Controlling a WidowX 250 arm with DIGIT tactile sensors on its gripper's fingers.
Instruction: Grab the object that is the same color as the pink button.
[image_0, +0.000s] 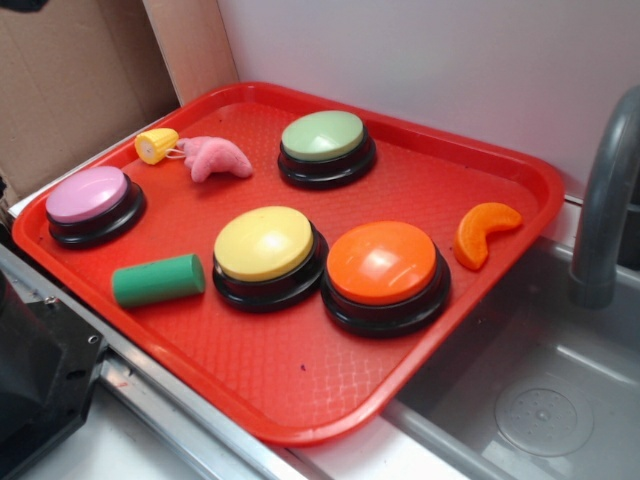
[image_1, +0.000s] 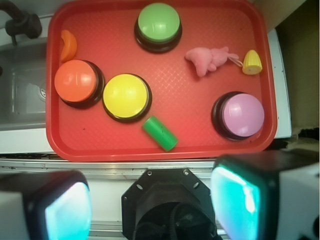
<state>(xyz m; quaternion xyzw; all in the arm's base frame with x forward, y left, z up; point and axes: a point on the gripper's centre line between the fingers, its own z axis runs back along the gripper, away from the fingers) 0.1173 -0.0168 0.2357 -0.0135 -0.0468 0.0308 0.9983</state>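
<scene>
One pink fuzzy toy (image_0: 216, 158) is what you are after: it lies on the red tray (image_0: 300, 390), in the far part of it in the exterior view, between the green button (image_0: 326, 148) and a small yellow corn-like piece (image_0: 156, 146). The yellow piece sits just beside the toy; a thin string seems to join them, though it is too fine to be sure. The pink button (image_0: 92, 204) stands near the tray's left corner, apart from the toy.

In the wrist view you see the toy (image_1: 207, 58) towards the upper right, with the pink button (image_1: 240, 115) below it and the yellow piece (image_1: 251, 62) to its right.

Further out, the yellow button (image_0: 268, 255) and the orange button (image_0: 385, 276) stand touching side by side at the tray's middle. A green cylinder (image_0: 157, 279) lies on its side just beside the yellow button, and an orange crescent slice (image_0: 482, 232) rests near the right rim. A grey sink (image_0: 540, 400) and its tap (image_0: 605, 210) flank the tray.

The gripper (image_1: 150, 205) hangs over the counter edge, off the tray, well apart from the toy. Its two fingers (image_1: 235, 197) stand spread wide, with nothing between them and touching nothing.
</scene>
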